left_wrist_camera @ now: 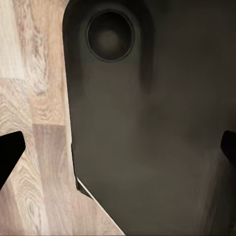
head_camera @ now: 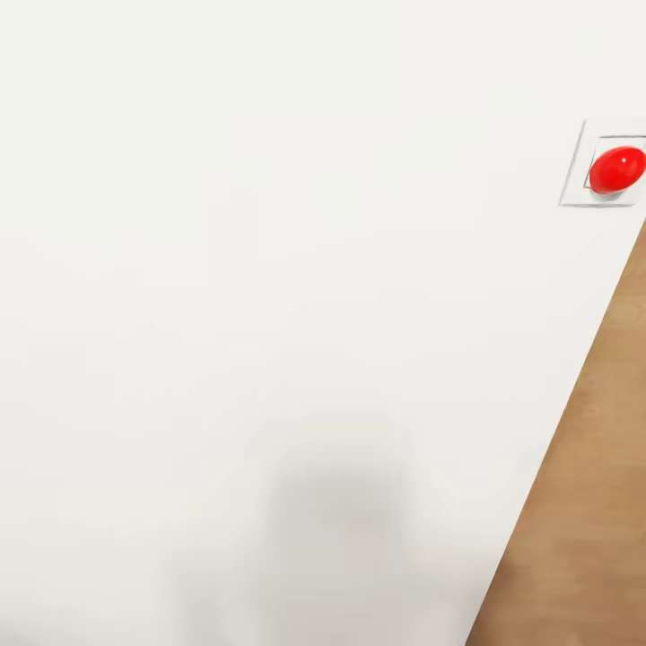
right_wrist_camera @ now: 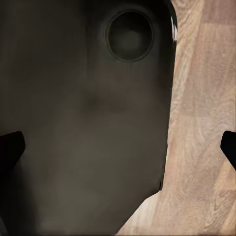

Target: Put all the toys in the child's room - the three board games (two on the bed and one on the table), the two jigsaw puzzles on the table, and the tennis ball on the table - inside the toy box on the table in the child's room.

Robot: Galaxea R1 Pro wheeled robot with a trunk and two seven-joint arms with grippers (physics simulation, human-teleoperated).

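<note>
One red button (head_camera: 617, 170), white wall (head_camera: 269, 269), wood floor (head_camera: 583, 502)

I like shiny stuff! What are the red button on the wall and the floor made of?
The red button looks like glossy plastic: a bright white glint sits on its dome. The floor looks like matte wood planks, with brown grain showing in both wrist views, though a printed wood pattern would look the same.
</note>
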